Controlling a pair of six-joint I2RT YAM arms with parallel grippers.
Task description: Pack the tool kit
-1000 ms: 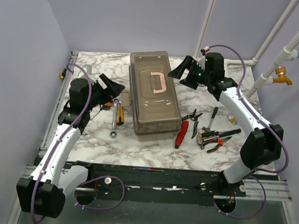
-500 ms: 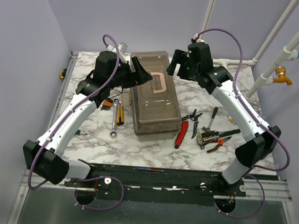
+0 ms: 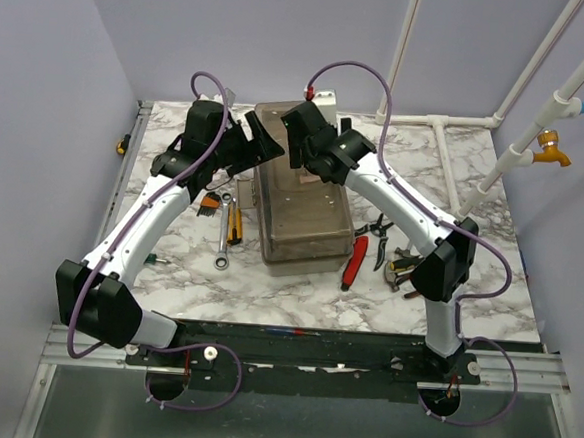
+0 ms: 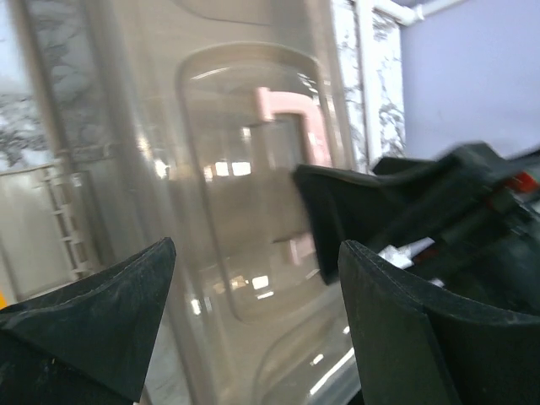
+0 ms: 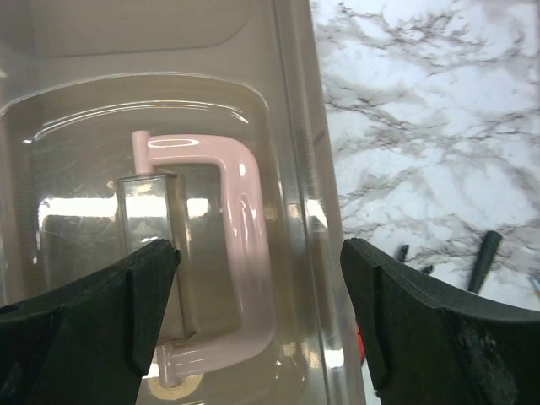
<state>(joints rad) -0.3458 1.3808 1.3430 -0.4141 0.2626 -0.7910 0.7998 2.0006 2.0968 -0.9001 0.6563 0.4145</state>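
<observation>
Both left fingers [image 4: 93, 321] and right fingers [image 5: 76, 321] gape wide, empty, at the shut toolbox [image 3: 301, 230] with its pink handle [image 5: 245, 253]

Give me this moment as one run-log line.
phase: approach | toolbox: closed | left pincer: open, empty, facing lid | right pincer: open, empty, above pink handle | hand tools: unpacked on table

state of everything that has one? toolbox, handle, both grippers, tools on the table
beige-grey plastic toolbox with smoky translucent lid: closed
pink handle: lying flat in lid recess
left gripper: open, empty
right gripper: open, empty, over the handle
red-handled cutter: loose beside the toolbox, not packed
</observation>
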